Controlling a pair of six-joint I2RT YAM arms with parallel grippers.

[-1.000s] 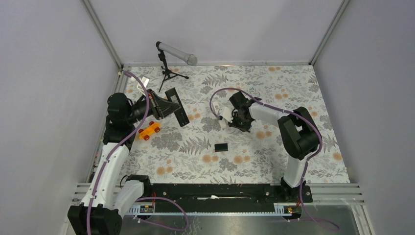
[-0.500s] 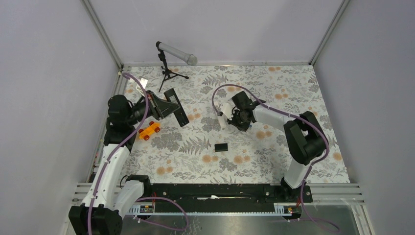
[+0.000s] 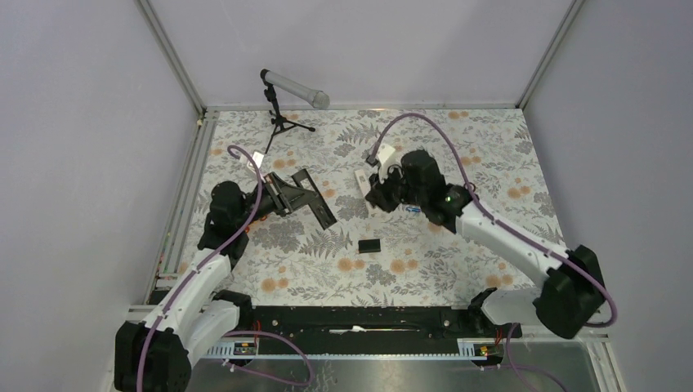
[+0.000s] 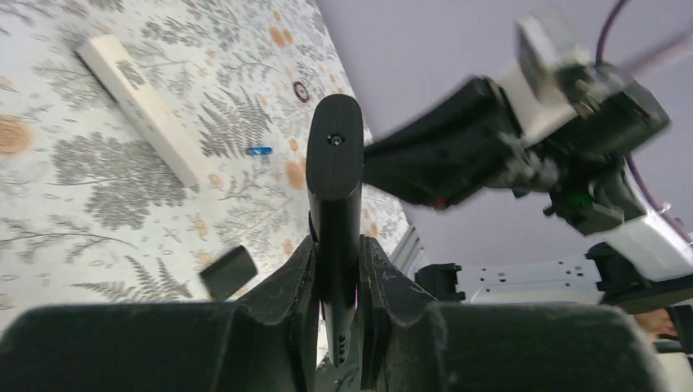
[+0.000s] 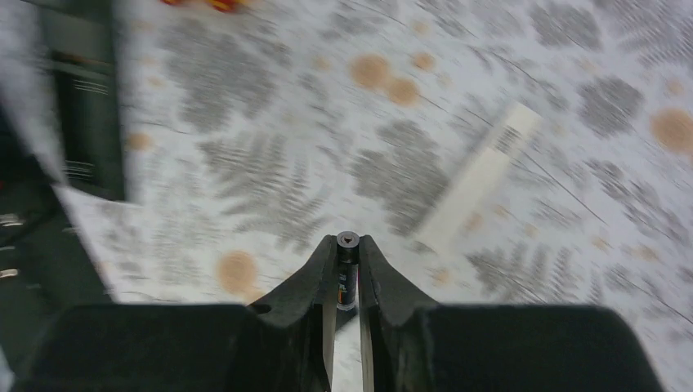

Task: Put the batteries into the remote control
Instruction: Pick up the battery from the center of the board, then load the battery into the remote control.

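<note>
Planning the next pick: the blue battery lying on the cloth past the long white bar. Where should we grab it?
Grip the blue battery mid-body, coming straight down from above with the fingers across its round sides. It lies flat on its side, clear of the long white bar, and a mid-body grip probably leaves both ends free for seating.

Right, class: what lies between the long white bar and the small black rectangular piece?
Only bare fern-printed cloth separates the long white bar from the small black piece; the left wrist view shows it.
</note>
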